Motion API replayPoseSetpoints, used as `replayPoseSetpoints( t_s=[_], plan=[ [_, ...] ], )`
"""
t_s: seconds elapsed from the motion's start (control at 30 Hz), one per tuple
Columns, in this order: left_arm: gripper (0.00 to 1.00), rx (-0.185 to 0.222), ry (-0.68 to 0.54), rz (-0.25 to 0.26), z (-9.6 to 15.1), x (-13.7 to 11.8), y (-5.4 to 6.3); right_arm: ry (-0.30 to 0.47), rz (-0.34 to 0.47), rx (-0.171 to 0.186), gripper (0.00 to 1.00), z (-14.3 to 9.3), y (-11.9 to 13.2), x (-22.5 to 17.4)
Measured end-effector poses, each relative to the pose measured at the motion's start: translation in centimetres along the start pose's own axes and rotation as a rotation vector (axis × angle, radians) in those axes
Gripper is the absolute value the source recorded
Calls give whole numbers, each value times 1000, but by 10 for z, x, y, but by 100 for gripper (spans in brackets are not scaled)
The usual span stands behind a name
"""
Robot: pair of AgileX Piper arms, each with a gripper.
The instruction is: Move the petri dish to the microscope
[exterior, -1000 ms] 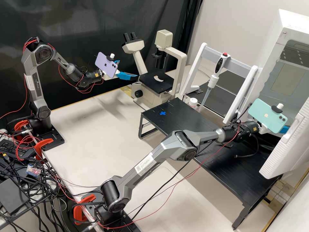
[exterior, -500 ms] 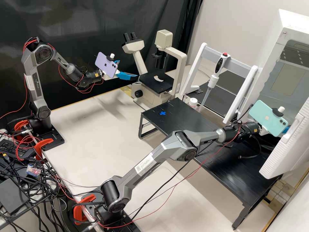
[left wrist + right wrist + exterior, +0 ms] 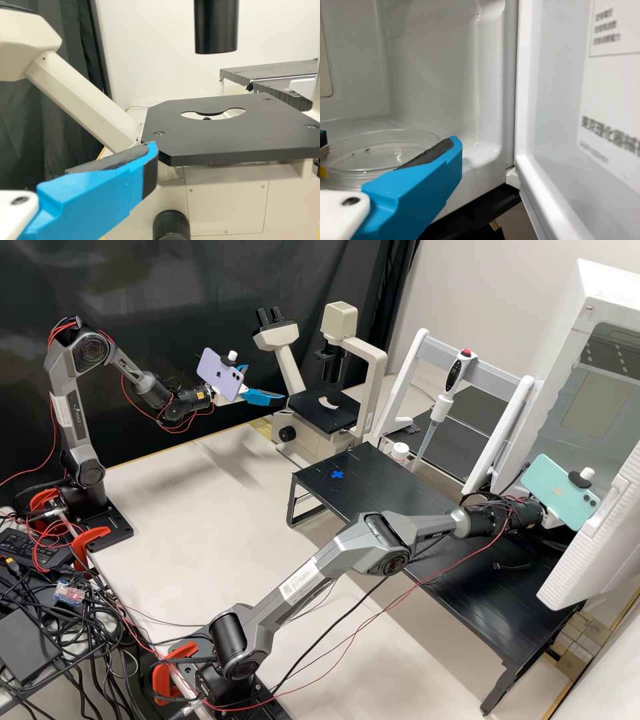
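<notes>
Petri dish (image 3: 375, 156), partly hidden, in white cabinet (image 3: 435, 65)

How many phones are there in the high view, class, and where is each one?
2. A lilac phone is mounted on the left arm, beside the microscope; a mint-green phone is on the right arm, near the white cabinet door.

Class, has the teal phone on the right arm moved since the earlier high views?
Yes. Against the open white door, the teal phone now sits slightly lower and further right.
</notes>
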Motion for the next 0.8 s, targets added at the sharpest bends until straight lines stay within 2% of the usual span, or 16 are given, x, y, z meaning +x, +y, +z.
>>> replayPoseSetpoints(
  t_s=[0.03, 0.1, 0.17, 0.5, 0.6, 0.7, 0.8],
  plan=[
    [100, 0, 0, 0, 0, 0, 0, -5, -5, 20, 0, 1, 0, 0],
    [100, 0, 0, 0, 0, 0, 0, -8, -19, -1, 0, 2, 1, -1],
    [100, 0, 0, 0, 0, 0, 0, -5, -36, 15, 0, 2, 2, -2],
    [100, 0, 0, 0, 0, 0, 0, 36, -101, 39, 0, 6, 13, -10],
    [100, 0, 0, 0, 0, 0, 0, 44, -127, 33, 0, 7, 16, -17],
    [100, 0, 0, 0, 0, 0, 0, 54, -157, 56, 0, 5, 20, -29],
    [100, 0, 0, 0, 0, 0, 0, 63, -184, 55, 0, 2, 25, -42]
  ],
)
